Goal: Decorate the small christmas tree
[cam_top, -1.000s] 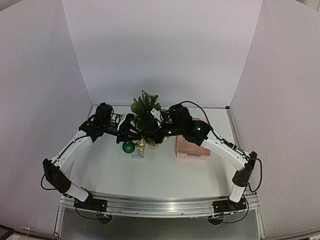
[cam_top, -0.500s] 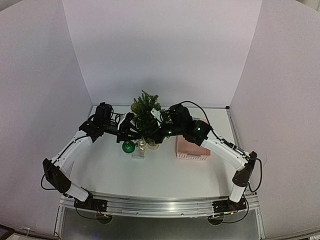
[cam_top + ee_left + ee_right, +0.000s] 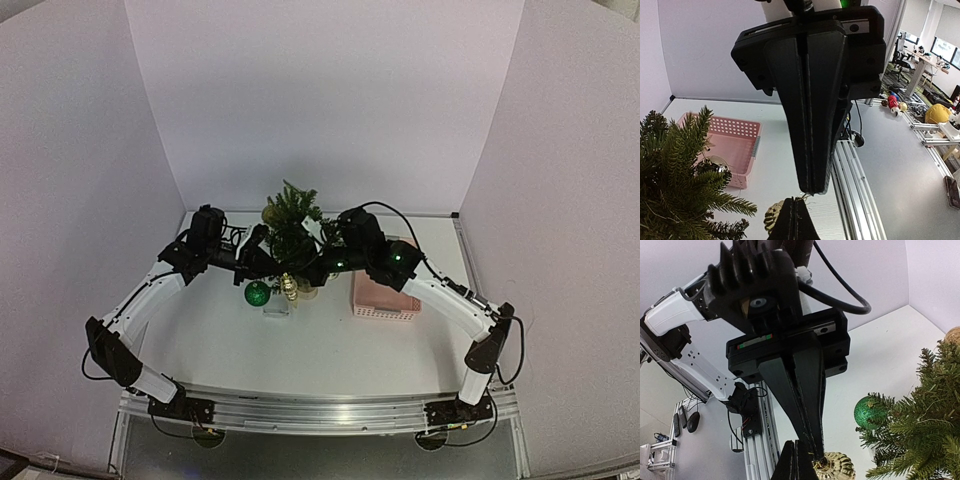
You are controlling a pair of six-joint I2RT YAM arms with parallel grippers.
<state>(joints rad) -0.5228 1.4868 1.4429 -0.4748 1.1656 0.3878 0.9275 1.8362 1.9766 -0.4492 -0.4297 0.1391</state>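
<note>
The small christmas tree (image 3: 291, 222) stands at the back middle of the table, a gold ball (image 3: 269, 212) hanging near its top. A green glitter bauble (image 3: 258, 293) hangs at its front left; it also shows in the right wrist view (image 3: 871, 412). A gold ribbed ornament (image 3: 289, 287) hangs between both grippers in front of the tree. My left gripper (image 3: 812, 192) is shut on its thin thread, the ornament (image 3: 771, 218) just below. My right gripper (image 3: 817, 455) is shut on the thread at the ornament's cap (image 3: 836, 466). The tree also shows beside both wrists (image 3: 675, 190) (image 3: 920, 430).
A pink perforated basket (image 3: 385, 297) sits right of the tree, under my right arm; in the left wrist view (image 3: 727, 145) a silver ornament (image 3: 715, 165) shows at its edge. The aluminium rail (image 3: 320, 410) runs along the near table edge. White walls enclose three sides.
The gold ornament has shifted slightly right and up between the grippers. Both arms have barely moved.
</note>
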